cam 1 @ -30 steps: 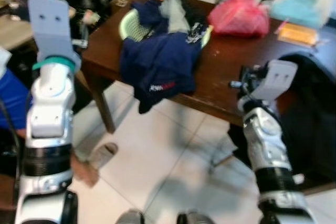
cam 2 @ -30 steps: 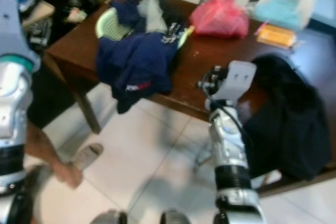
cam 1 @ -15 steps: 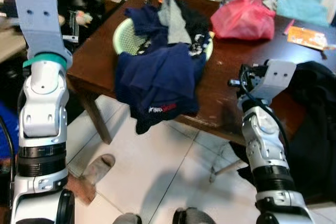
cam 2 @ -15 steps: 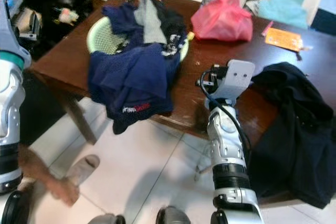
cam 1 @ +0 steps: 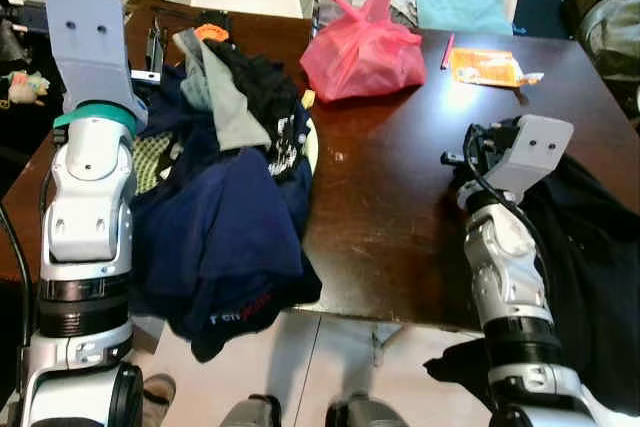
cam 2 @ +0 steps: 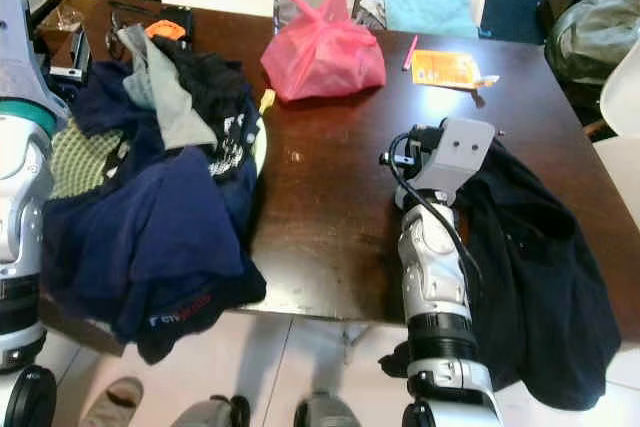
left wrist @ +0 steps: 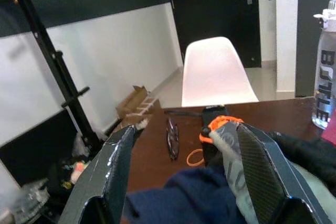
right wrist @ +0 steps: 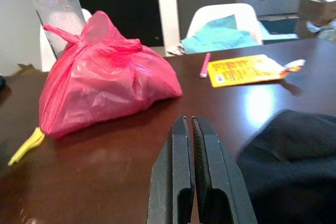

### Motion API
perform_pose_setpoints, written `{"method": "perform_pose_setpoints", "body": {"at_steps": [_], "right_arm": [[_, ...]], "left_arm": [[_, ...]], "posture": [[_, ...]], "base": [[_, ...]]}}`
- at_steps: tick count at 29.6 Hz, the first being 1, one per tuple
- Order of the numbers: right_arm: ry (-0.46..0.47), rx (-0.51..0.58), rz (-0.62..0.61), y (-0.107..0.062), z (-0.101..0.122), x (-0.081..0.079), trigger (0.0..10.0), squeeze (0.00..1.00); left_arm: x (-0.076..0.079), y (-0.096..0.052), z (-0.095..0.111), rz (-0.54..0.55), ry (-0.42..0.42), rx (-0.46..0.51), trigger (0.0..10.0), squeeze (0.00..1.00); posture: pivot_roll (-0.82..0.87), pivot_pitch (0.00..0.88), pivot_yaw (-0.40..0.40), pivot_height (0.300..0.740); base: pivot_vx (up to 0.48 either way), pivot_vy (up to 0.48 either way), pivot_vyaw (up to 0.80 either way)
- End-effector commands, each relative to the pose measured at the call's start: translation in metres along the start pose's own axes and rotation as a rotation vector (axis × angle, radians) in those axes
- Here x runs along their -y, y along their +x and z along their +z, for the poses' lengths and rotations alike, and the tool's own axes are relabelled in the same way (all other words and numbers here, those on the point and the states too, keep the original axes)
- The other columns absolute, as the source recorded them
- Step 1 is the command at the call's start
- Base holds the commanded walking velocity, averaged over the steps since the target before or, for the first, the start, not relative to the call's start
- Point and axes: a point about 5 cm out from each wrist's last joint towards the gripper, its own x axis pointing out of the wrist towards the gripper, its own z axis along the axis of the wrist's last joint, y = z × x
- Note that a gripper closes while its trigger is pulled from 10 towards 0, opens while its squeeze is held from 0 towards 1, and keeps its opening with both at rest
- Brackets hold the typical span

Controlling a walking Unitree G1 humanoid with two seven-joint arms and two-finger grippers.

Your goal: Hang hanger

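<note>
No hanger is showing itself plainly, so the coming move is turning on where one could be lying. The likeliest place is the heap of clothes (cam 1: 230, 177) spilling out of a pale green basket (cam 2: 85, 157) at the robot's left end of the dark wooden table (cam 1: 400, 197). A navy garment (cam 1: 220, 247) is drooping over the table's near edge.

The left gripper (left wrist: 189, 129) is hovering directly above this heap with its jaws spread wide and nothing between them. It is looking across the clothes toward a thin dark object (left wrist: 172, 137) lying on the bare tabletop beyond. Whether that object is the hanger cannot be told. Its long axis is running away from the gripper, roughly in line with the fingers.

The right gripper (right wrist: 187, 124) is pointing over the table with its fingers pressed together and empty, facing a pink plastic bag (right wrist: 105, 77), with a black jacket (cam 2: 540, 277) just beside it. Judging from this, the left arm is the nearer one to the heap and the dark object, and the right arm is sitting well apart from both.
</note>
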Motion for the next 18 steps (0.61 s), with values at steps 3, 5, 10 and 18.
{"method": "perform_pose_setpoints", "body": {"at_steps": [3, 5, 10, 18], "right_arm": [[-0.002, -0.009, 0.006, -0.002, -0.003, -0.001, 10.0, 0.0], [-0.002, -0.009, 0.006, -0.002, -0.003, -0.001, 10.0, 0.0], [0.0, -0.009, 0.014, -0.002, -0.003, -0.002, 10.0, 0.0], [0.001, -0.008, 0.03, -0.002, -0.003, -0.004, 10.0, 0.0]], "left_arm": [[0.004, -0.004, 0.0, -0.021, 0.015, 0.003, 10.0, 0.0], [0.004, -0.004, 0.0, -0.021, 0.015, 0.003, 10.0, 0.0], [0.009, -0.009, -0.001, -0.079, -0.004, -0.006, 10.0, 0.0], [-0.001, -0.007, -0.02, -0.168, -0.148, -0.19, 10.0, 0.0]], "posture": [[0.03, 0.054, 0.024, 0.74], [0.03, 0.054, 0.024, 0.74], [0.03, 0.057, 0.02, 0.74], [0.04, 0.066, 0.013, 0.74]], "base": [[0.0, 0.0, 0.0], [0.0, 0.0, 0.0], [0.0, 0.0, 0.0], [0.0, 0.0, 0.0]]}}
